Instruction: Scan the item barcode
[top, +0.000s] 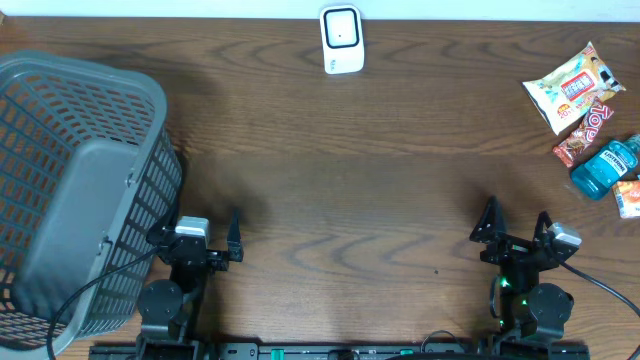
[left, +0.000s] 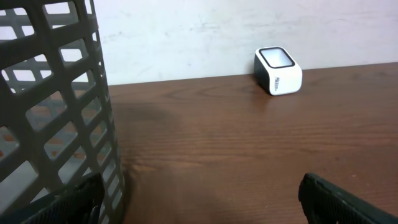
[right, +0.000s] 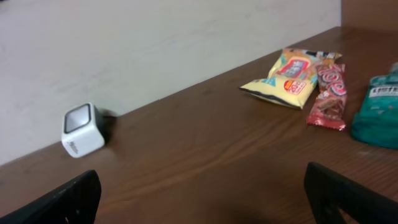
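Note:
A white barcode scanner with a dark window stands at the far edge of the table; the wrist views show the scanner too. The items lie at the far right: a yellow snack bag, a red candy bar and a teal mouthwash bottle. My left gripper stands open and empty near the front edge, beside the basket. Well above the table at the front right, my right gripper is also open and empty, well short of the items.
A large grey mesh basket fills the left side, right beside my left gripper's left finger. An orange packet pokes in at the right edge. A pale wall runs behind the table.

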